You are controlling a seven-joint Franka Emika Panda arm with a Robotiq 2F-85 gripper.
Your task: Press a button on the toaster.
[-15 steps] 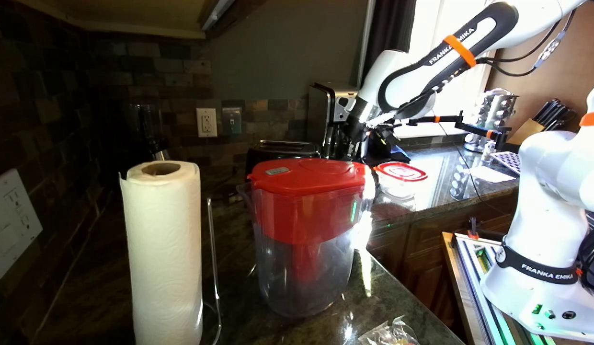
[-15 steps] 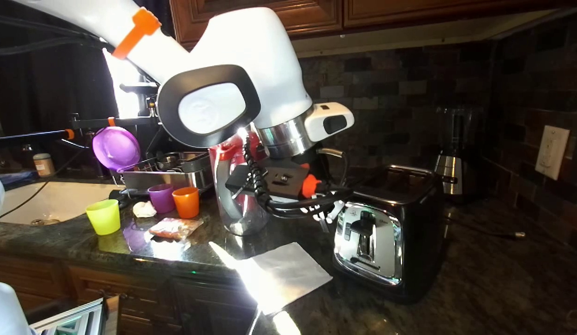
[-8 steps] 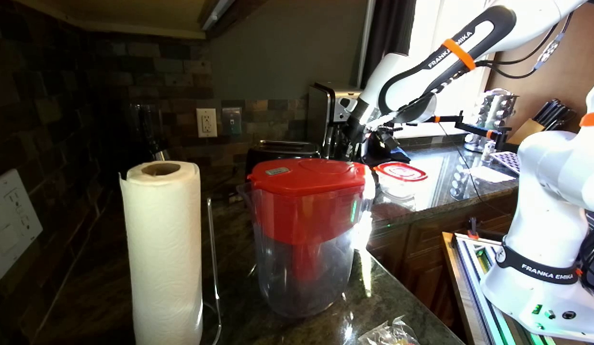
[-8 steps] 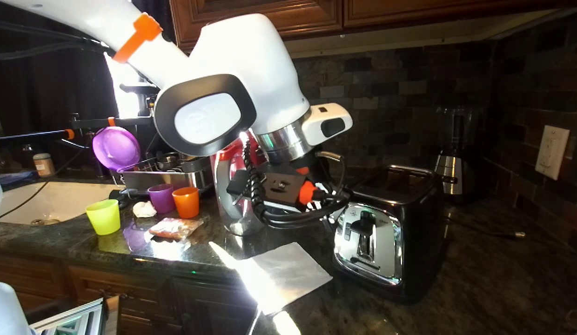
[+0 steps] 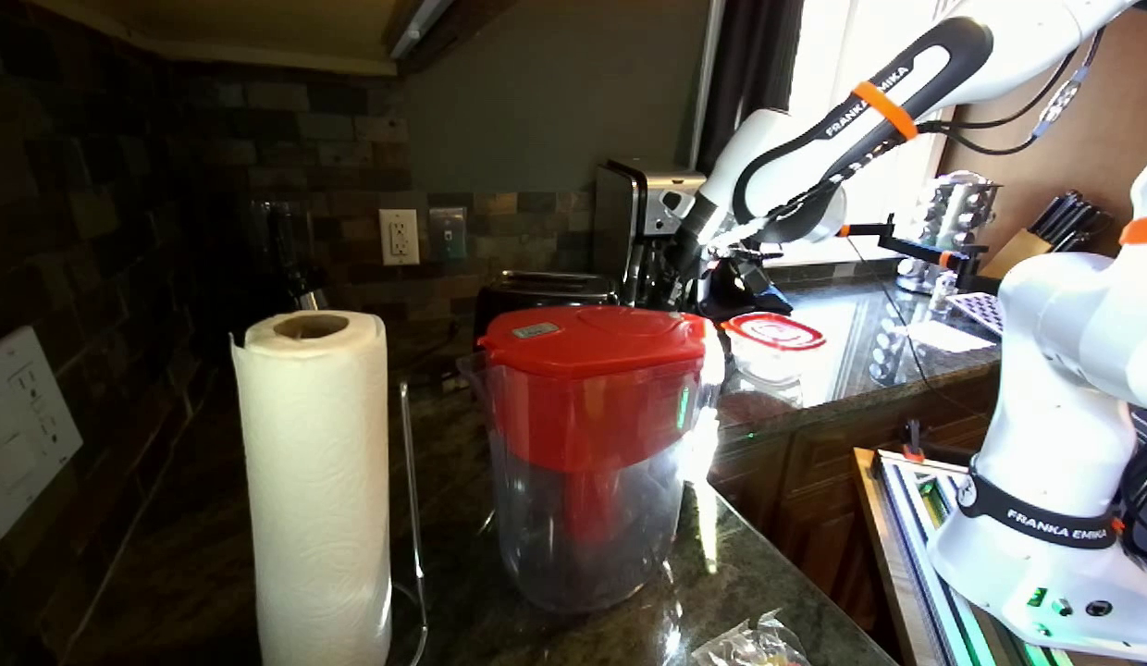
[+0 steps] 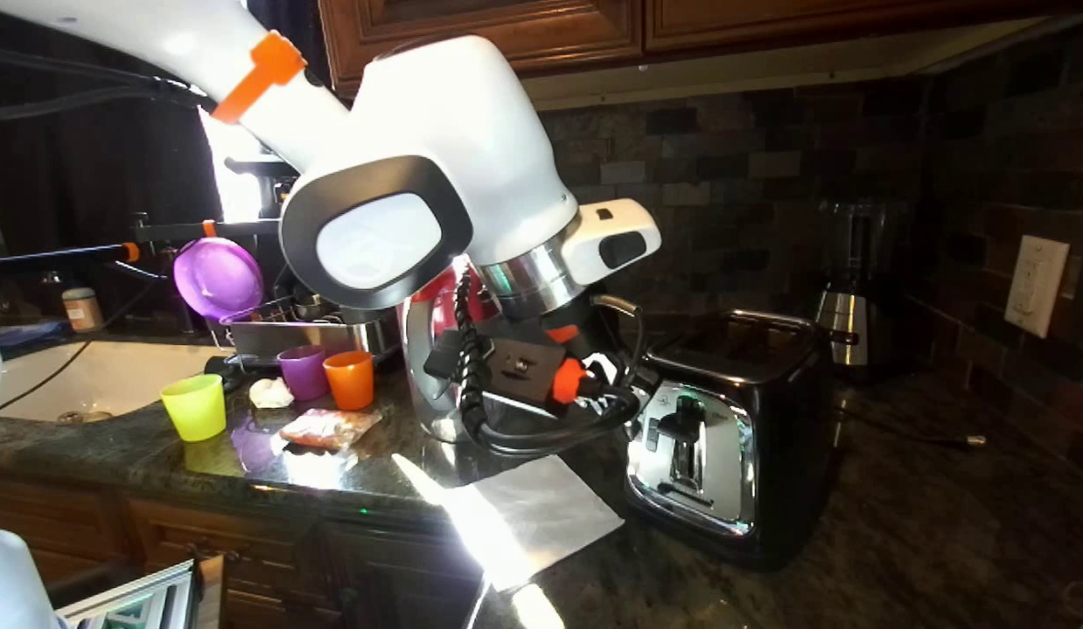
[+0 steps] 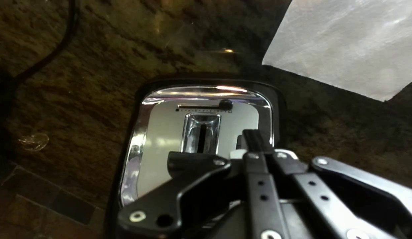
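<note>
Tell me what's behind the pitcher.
In an exterior view, the top of the toaster shows over the pitcher, with a tall appliance farther back. From there, the pitcher covers most of the toaster's lower part and anything low behind it.

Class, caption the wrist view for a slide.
Closed black metal gripper in front of a silver-fronted black toaster, a flat grey sheet beside it.

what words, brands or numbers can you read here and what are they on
"FRANKA EMIKA": black band on the robot base
"FRANKA" "MIKA": arm's black trim, orange strap between
Too small or blurred to read: toaster markings, pitcher lid label, brown container's label
</note>
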